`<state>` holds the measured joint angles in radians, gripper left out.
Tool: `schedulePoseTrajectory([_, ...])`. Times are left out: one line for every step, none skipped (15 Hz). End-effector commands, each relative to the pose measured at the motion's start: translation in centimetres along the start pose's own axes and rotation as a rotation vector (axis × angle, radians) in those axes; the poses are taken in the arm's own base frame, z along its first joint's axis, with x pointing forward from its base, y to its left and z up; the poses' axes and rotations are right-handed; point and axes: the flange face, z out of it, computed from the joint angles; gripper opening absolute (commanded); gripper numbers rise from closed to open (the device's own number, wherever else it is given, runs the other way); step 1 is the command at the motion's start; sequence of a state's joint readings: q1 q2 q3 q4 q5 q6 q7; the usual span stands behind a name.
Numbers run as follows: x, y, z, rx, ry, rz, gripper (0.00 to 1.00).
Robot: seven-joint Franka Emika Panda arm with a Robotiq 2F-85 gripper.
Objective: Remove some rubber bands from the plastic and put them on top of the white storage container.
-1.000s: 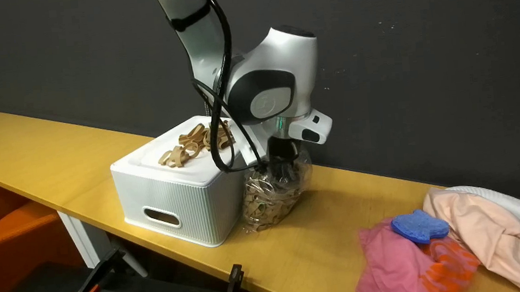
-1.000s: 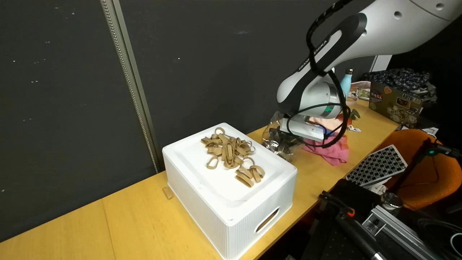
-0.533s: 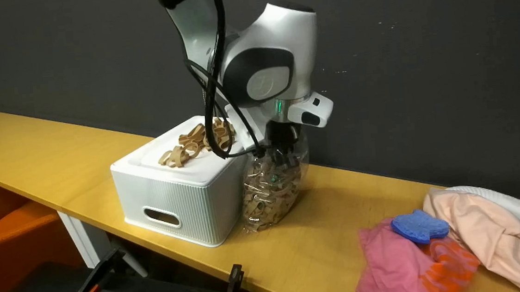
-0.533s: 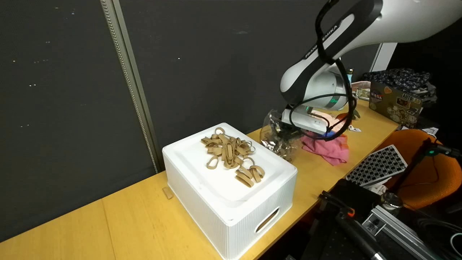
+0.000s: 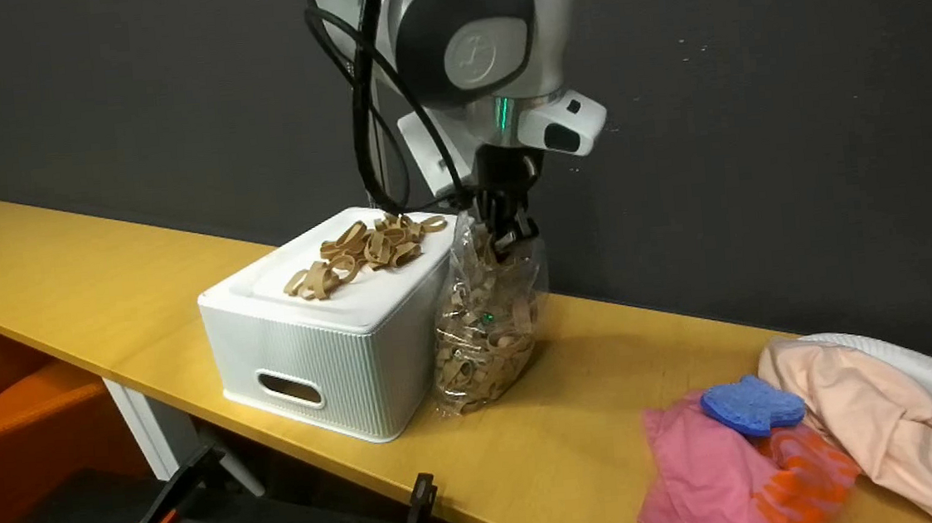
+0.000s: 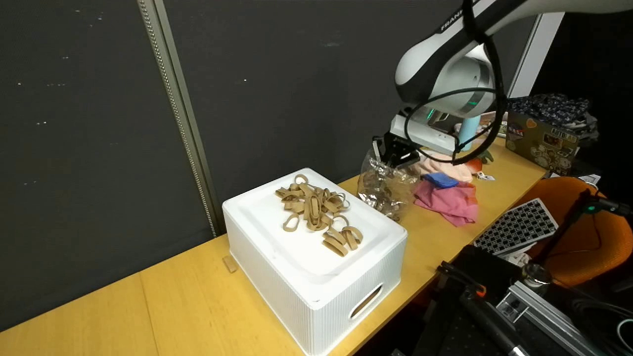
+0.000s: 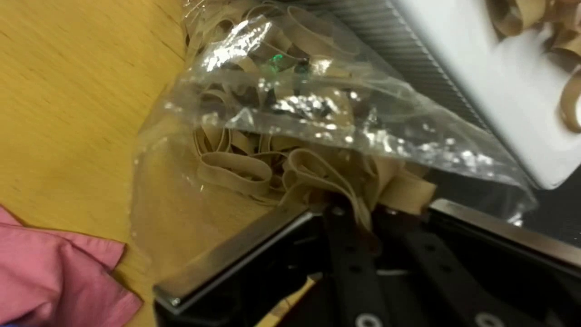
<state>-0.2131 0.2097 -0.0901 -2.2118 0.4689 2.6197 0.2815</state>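
Observation:
A clear plastic bag (image 5: pixel 486 351) full of tan rubber bands stands open on the table beside the white storage container (image 5: pixel 298 349). The bag also shows in the wrist view (image 7: pixel 290 97). A pile of tan rubber bands (image 6: pixel 314 205) lies on the container's flat white lid, seen in both exterior views. My gripper (image 7: pixel 363 215) is shut on a clump of rubber bands (image 7: pixel 322 175) at the bag's mouth. In an exterior view the gripper (image 5: pixel 510 241) is at the bag's top rim, with the fingertips partly behind the clear plastic. How many bands are held cannot be told.
A pink cloth (image 5: pixel 699 476), a blue sponge (image 5: pixel 752 405), a peach cloth (image 5: pixel 867 396) and a white plate (image 5: pixel 923 367) lie farther along the table. A dark wall stands behind. One loose band (image 6: pixel 230 263) lies on the table beside the container.
The arm and gripper have risen from deep inside the bag to its mouth. Rubber bands now show in the fingers. The bag's top stands higher and the pile on the lid is unchanged.

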Motion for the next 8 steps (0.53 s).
schedulePoseTrajectory([0.2, -1.7, -3.4, -0.004, 0.003, 0.004, 0.02])
schedulePoseTrajectory([0.2, -2.2, -4.0, -0.003, 0.000, 0.003, 0.02])
schedulePoseTrajectory([0.1, -2.7, -4.7, -0.004, 0.001, -0.001, 0.02])
schedulePoseTrajectory([0.1, -3.2, -5.4, -0.002, 0.003, -0.003, 0.02])
schedulePoseTrajectory([-0.1, -3.4, -6.1, 0.000, 0.005, -0.008, 0.02])
schedulePoseTrajectory([-0.1, -3.9, -6.8, 0.002, 0.005, -0.013, 0.02])
schedulePoseTrajectory([-0.4, -4.3, -7.5, 0.003, 0.007, -0.019, 0.02])
schedulePoseTrajectory([-0.7, -4.8, -8.1, 0.006, 0.008, -0.026, 0.02])
